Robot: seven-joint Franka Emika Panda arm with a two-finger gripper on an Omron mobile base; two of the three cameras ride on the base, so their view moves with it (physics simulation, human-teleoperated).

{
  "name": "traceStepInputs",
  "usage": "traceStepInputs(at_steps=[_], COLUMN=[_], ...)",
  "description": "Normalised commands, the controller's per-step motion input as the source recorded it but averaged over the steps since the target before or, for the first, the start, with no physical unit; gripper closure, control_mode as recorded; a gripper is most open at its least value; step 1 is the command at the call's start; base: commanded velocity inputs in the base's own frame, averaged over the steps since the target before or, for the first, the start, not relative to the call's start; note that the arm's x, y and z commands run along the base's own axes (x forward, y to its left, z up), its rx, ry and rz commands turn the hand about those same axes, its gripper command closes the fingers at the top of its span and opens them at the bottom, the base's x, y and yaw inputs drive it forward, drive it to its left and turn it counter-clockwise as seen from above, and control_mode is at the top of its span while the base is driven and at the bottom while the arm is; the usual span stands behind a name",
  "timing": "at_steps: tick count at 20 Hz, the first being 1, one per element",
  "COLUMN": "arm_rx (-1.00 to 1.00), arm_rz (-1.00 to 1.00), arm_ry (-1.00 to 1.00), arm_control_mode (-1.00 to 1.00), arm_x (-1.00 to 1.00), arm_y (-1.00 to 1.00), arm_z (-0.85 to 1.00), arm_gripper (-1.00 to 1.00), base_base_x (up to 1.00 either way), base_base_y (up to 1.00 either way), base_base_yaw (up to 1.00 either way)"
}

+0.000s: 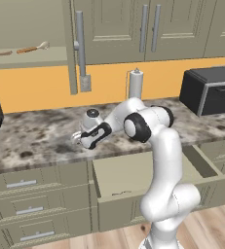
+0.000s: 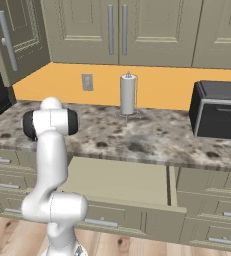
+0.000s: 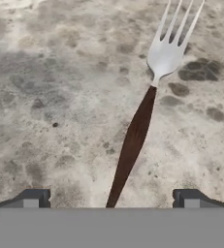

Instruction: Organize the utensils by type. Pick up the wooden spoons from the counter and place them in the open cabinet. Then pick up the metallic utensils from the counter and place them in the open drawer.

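So the arm [image 1: 155,160] comes up from the floor in front of the drawers, bends at a dark elbow joint above the counter edge, then reaches left and down so the gripper [image 1: 78,138] sits low over the counter [image 1: 36,133], pointing pretty much straight at the stone. In the hand view the two fingertips [image 3: 32,198] stand wide apart with nothing between them except the tail end of the fork handle, so the jaws are open and not gripping anything.

Counting stuff: one fork [image 3: 147,101] on the counter right under the hand. Its silver tines point to the top of the hand view and the dark reddish-brown handle runs down toward the bottom, leaning a little to the left, ending about midway between the fingertips. It lies flat on the stone.

Two wooden spoons [image 1: 21,50] are up on the shelf of the open cabinet [image 1: 26,29] at the upper left of the left base view, lying end to end, long axes running along the shelf. The one on the right has its pale bowl toward the cabinet door.

One drawer [image 2: 117,182] is pulled out below the counter, plain beige inside. There's also one paper towel roll [image 2: 128,93] standing upright by the orange wall, and one black box-like appliance [image 2: 219,110] further right on the counter.
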Motion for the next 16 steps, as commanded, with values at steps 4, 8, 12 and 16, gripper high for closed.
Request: traceStepInputs(at_steps=[4,8,12,16], arm_rx=[0.0,0.0,0.0,0.0], arm_rz=[-0.03,-0.03,-0.05,-0.12], arm_ry=[0.0,0.0,0.0,0.03], arm_control_mode=[-1.0,-1.0,-1.0,-1.0], arm_x=[0.25,0.27,0.26,0.13], arm_y=[0.0,0.0,0.0,-0.14], arm_z=[-0.21,-0.25,-0.46,-0.74], arm_gripper=[-1.0,-1.0,1.0,1.0], base_base_x=[0.0,0.0,0.0,0.0], base_base_y=[0.0,0.0,0.0,0.0], base_base_yaw=[0.0,0.0,0.0,0.0])
